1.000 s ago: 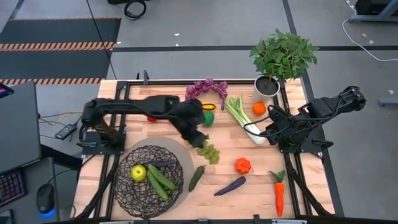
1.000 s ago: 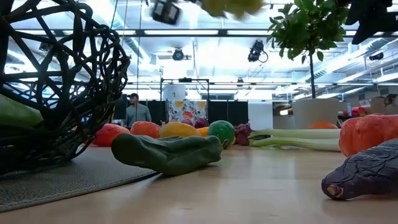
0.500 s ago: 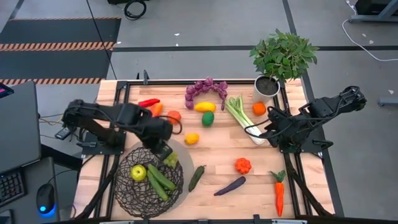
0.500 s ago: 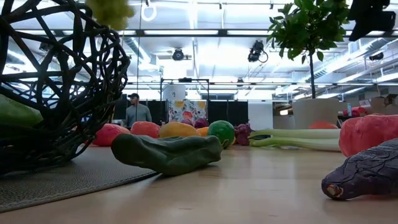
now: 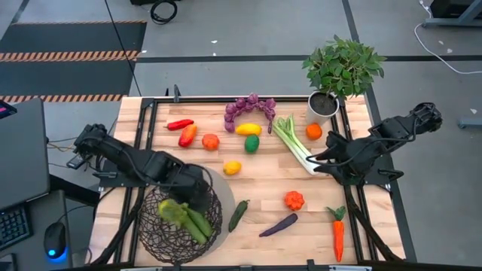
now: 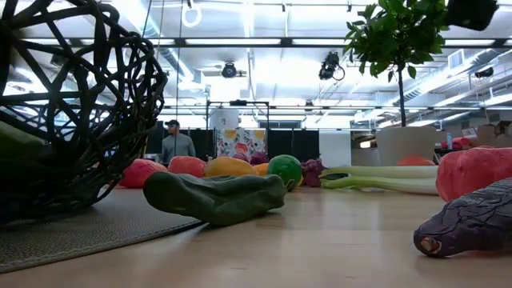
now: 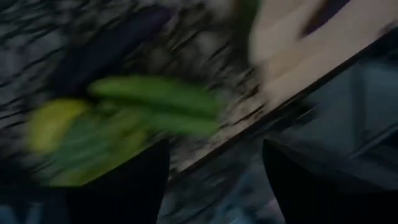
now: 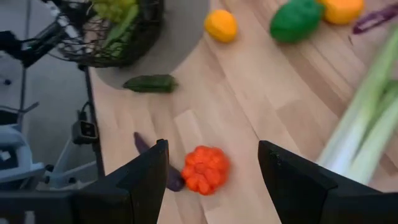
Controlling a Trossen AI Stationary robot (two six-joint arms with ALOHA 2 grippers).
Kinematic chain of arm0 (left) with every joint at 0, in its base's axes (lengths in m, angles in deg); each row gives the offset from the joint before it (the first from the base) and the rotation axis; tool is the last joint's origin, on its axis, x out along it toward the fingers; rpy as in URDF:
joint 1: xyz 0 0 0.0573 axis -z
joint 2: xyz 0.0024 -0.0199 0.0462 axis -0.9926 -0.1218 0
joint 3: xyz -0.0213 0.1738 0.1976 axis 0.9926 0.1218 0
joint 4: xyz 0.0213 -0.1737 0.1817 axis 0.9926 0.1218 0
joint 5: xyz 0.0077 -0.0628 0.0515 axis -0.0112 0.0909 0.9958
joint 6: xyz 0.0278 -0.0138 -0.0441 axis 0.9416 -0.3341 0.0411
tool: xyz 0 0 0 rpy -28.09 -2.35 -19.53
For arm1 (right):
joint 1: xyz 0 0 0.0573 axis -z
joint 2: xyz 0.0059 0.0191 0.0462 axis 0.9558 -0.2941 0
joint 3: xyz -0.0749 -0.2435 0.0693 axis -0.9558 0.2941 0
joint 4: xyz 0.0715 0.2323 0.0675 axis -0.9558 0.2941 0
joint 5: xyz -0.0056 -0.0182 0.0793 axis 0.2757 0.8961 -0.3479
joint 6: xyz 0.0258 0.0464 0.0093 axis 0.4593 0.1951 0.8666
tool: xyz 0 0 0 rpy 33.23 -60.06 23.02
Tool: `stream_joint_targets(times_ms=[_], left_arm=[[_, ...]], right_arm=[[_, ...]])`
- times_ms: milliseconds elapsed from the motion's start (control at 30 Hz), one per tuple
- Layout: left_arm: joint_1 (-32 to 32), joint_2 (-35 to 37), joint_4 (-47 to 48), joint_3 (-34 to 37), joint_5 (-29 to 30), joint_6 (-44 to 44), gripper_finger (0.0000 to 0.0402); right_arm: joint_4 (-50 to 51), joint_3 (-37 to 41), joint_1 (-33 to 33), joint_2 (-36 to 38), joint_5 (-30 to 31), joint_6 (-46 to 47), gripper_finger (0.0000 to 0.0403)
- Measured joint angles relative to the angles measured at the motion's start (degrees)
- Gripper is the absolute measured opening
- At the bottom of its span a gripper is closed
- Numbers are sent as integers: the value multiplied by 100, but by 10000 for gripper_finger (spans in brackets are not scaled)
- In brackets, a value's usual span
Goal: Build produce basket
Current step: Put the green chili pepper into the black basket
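Note:
The dark wire basket (image 5: 154, 235) stands on a grey round mat at the table's near left. It holds cucumbers (image 5: 197, 223), a purple eggplant (image 7: 118, 43) and a bunch of green grapes (image 5: 172, 211), which lies on top of the other produce. My left gripper (image 5: 190, 200) hangs open just over the basket's far right part, nothing between its fingers (image 7: 214, 146). My right gripper (image 5: 315, 159) waits open above the table's right side, beside the celery (image 5: 295, 143); ahead of it lies an orange ribbed pepper (image 8: 205, 169).
Loose produce is spread over the table: a dark green pepper (image 5: 239, 214), a purple eggplant (image 5: 279, 224), a carrot (image 5: 338, 233), a lemon (image 5: 233, 167), a green pepper (image 5: 251, 143) and purple grapes (image 5: 251, 108). A potted plant (image 5: 339, 71) stands far right. A person (image 6: 174, 142) stands in the room beyond.
My left gripper has carried the green grapes from the table's middle toward the near left, over the basket, rolling its wrist on the way. It has opened, and the grapes now lie in the basket. My right gripper has rolled slightly in place.

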Motion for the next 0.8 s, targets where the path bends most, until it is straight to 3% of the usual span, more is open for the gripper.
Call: stream_joint_targets(times_ms=[167,300,467,700,800], left_arm=[[-331,0,-736,-50,39,64,273],[-642,-5,-1684,-118,105,648,257],[-883,-369,-3025,-129,729,1606,227],[-1028,-1307,-3473,-120,197,2153,206],[-990,-1601,-4127,-118,134,2766,206]], right_arm=[[-162,0,-123,42,-116,-133,252],[-166,0,-153,54,-85,-62,252],[-275,0,-158,52,59,101,251],[-465,0,-164,54,141,92,250],[-470,2,-184,64,85,115,249]])
